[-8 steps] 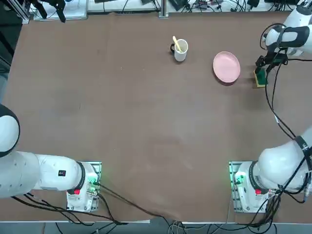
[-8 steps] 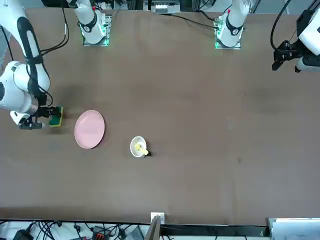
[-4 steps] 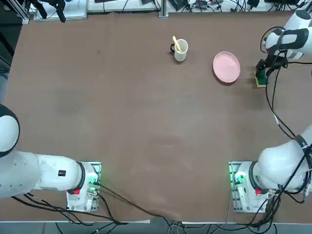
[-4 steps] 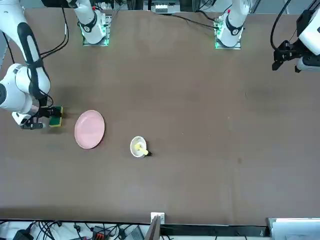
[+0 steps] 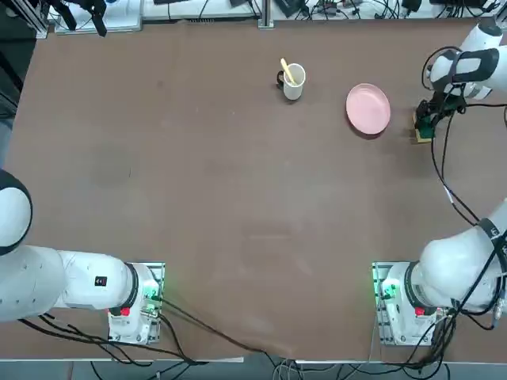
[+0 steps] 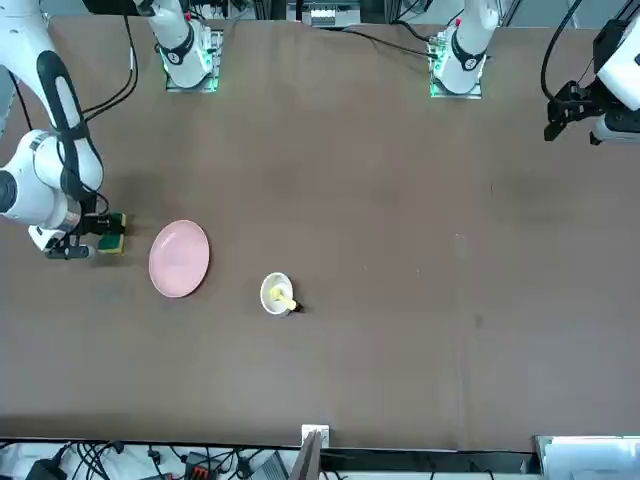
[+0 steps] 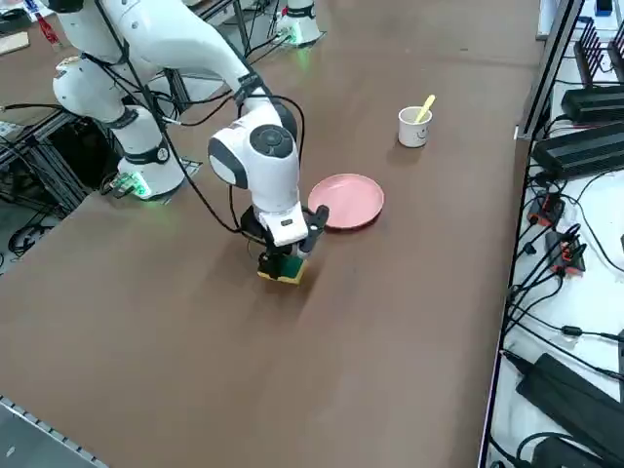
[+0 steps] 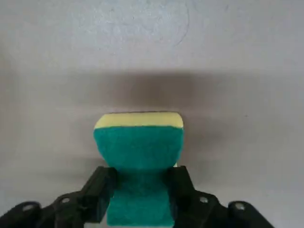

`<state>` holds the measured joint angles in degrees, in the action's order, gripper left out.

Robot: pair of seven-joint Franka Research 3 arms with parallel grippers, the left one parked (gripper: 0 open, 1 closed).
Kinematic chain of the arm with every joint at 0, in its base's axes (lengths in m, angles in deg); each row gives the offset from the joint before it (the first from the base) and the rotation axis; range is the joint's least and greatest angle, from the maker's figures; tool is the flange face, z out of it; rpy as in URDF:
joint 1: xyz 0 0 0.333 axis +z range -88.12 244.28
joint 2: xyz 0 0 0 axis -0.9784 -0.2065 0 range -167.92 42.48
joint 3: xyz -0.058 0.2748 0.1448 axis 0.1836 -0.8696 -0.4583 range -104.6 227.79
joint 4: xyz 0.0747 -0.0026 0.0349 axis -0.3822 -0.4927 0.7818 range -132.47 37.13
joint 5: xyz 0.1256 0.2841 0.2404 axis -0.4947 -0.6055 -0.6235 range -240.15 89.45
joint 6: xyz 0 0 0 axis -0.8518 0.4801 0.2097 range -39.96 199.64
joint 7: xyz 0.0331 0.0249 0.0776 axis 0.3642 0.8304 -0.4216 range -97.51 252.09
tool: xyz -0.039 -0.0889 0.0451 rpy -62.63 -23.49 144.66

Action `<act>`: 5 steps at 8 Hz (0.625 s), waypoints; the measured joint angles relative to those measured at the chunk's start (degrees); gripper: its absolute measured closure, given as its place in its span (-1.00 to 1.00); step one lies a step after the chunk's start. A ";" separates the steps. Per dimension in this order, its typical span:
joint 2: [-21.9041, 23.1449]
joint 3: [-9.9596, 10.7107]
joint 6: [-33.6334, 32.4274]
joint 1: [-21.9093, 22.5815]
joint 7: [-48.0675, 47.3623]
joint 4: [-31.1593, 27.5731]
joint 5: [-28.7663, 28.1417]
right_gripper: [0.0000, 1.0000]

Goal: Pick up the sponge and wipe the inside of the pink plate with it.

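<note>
The right gripper (image 8: pixel 143 176) is grasping the sponge (image 8: pixel 138 147), its two fingers pressing the long sides inward. The sponge has green face up, and its long axis runs out between the fingers. It is to the right of the pink plate (image 5: pixel 368 108), with bare table (image 5: pixel 238 198) between their edges. The mug (image 7: pixel 413 128) carries small marks, not readable.
</note>
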<state>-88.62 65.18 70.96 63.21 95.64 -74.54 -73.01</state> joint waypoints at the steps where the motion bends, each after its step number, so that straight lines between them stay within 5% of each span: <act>1: -0.10 0.00 0.00 -0.07 0.00 0.01 0.00 -0.28; 2: -0.10 0.00 0.00 -0.14 0.00 0.01 0.00 0.11; 4: -0.05 -0.03 -0.02 -0.18 -0.05 0.14 0.00 0.35; 5: 0.19 -0.21 -0.48 -0.15 -0.26 0.54 -0.02 0.69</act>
<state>-88.42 64.97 70.49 63.06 95.37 -74.01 -73.04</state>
